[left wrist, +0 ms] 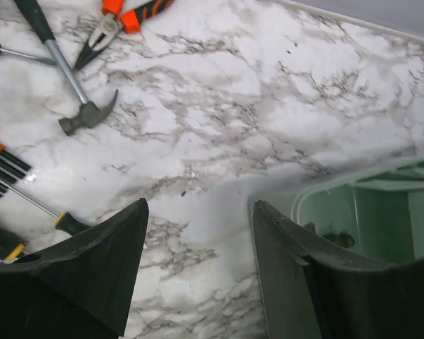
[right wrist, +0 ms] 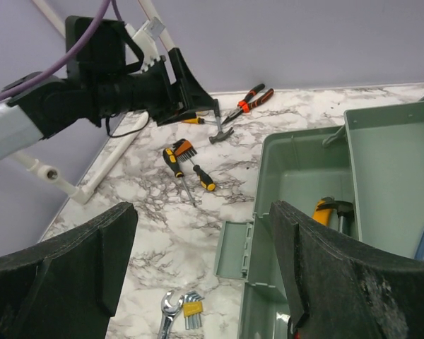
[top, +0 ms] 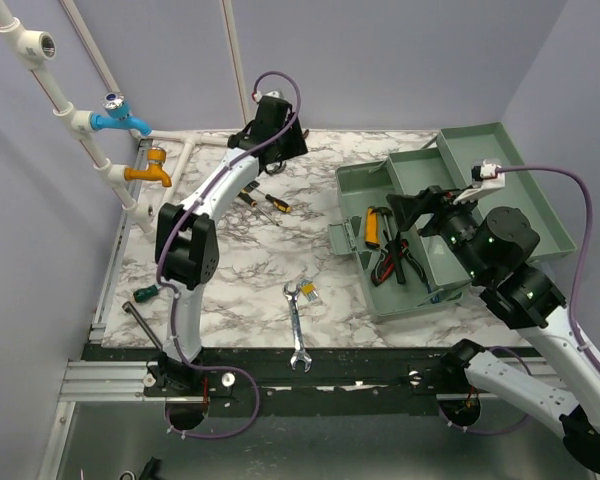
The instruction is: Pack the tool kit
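Observation:
The grey-green toolbox (top: 450, 290) lies open at the right, its lid (top: 525, 200) thrown back. A yellow-handled tool (top: 372, 227) and red-black pliers (top: 388, 262) lie inside. My right gripper (top: 400, 215) hovers open over the box's left end, empty (right wrist: 205, 212). My left gripper (top: 280, 140) is at the far back of the table, open and empty (left wrist: 198, 212), above bare marble. A hammer (left wrist: 85, 116), orange pliers (left wrist: 124, 18) and screwdrivers (left wrist: 7, 173) lie near it. The box corner (left wrist: 360, 205) shows on the right of the left wrist view.
A wrench (top: 297, 325) and a hex key set (top: 307, 292) lie near the front edge. A green-handled screwdriver (top: 145, 293) sits at the left edge. White pipes with taps (top: 130, 125) run along the left wall. The box's latch flap (right wrist: 233, 251) hangs open.

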Tool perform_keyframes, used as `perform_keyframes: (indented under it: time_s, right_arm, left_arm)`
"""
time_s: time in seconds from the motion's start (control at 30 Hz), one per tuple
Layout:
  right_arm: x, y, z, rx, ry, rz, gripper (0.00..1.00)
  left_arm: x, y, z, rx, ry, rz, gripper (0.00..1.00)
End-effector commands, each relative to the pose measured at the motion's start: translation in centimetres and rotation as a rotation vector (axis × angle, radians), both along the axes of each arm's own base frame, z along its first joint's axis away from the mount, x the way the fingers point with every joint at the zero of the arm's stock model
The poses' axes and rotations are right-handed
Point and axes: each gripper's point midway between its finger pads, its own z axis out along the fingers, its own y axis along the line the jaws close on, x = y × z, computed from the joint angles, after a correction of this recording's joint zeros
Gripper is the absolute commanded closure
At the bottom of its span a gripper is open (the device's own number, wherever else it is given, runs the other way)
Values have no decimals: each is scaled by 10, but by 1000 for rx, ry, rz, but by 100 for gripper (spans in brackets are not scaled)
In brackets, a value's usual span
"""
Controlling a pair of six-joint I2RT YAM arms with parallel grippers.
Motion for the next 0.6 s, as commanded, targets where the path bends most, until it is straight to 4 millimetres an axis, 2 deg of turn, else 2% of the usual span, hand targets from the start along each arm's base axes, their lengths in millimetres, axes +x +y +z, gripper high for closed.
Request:
perform_keyframes:
  time_s: [0.0,0.17,0.3,0.4,0.5,0.57]
  right_arm:
    - [-10,-4,6,15,-6,15,17]
    - [-12,-9,8,3,-10,-2,16]
    - [-12,-7,10,5,-11,10,16]
    - [-13,-5,14,10,-17,21,16]
    - [-14,-5,18,20,-23,25,16]
    - [-14,-5,19,23,-27,27,16]
  left_arm:
    - [33,30,-45,133,90,125,36]
    - [21,44,-78,177,208,193,34]
    - [6,60,-89,199,230,282,29]
    - [0,50,-100,204,292,225,27]
    - [-10,43,-120,255,393,189,28]
    - [-13,40,-124,300,405,172,37]
